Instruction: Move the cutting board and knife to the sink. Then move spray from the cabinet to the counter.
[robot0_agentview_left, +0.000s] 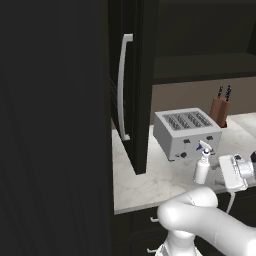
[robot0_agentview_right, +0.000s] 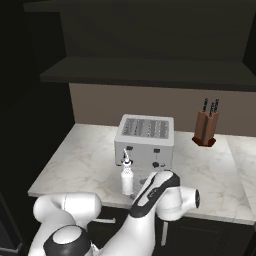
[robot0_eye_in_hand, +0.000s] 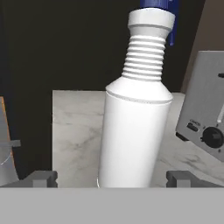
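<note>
The spray (robot0_agentview_left: 202, 167), a white bottle with a blue-and-white trigger nozzle, stands upright on the marble counter (robot0_agentview_left: 150, 185) just in front of the toaster. In the right base view the spray (robot0_agentview_right: 127, 179) stands near the front edge of the counter (robot0_agentview_right: 75, 165). My gripper (robot0_eye_in_hand: 111, 177) is open, with one fingertip on each side of the spray (robot0_eye_in_hand: 135, 127) and a gap on both sides. In the left base view my gripper (robot0_agentview_left: 214, 172) reaches the bottle from the right. The cabinet (robot0_agentview_left: 135, 75), black with a silver bar handle, stands at the left. Cutting board, knife and sink are out of view.
A silver toaster (robot0_agentview_left: 187, 132) (robot0_agentview_right: 145, 140) (robot0_eye_in_hand: 208, 118) sits right behind the bottle. A brown knife block (robot0_agentview_left: 220, 111) (robot0_agentview_right: 206, 127) with three black-handled knives stands by the back wall. Dark shelves (robot0_agentview_right: 150, 72) hang above. The counter is bare left of the bottle.
</note>
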